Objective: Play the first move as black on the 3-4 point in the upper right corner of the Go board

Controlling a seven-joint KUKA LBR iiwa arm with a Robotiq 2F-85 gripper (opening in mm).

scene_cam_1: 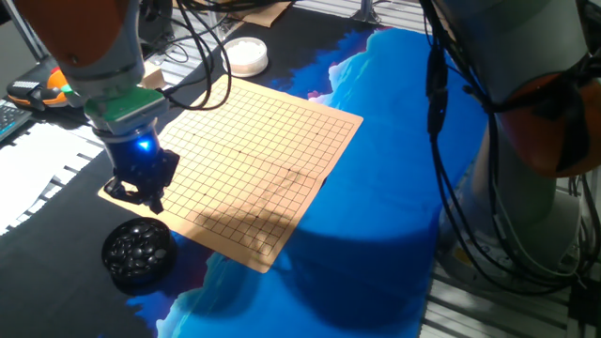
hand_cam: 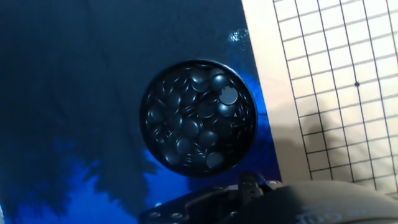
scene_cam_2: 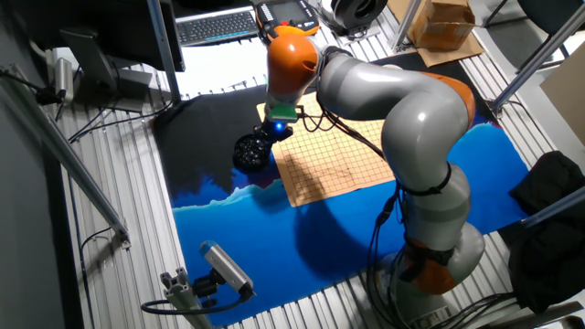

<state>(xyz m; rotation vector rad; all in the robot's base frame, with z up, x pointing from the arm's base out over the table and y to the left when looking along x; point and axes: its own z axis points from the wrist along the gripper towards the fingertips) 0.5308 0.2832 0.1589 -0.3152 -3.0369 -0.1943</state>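
Now — end effector (scene_cam_1: 146, 192) above bowl (scene_cam_1: 138, 252) | stones (hand_cam: 198, 118) below | grip unclear

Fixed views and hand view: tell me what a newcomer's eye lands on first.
The wooden Go board lies bare on blue-and-black cloth. The gripper hovers at the board's corner, just above a round black bowl of stones. A white bowl sits beyond the far edge.
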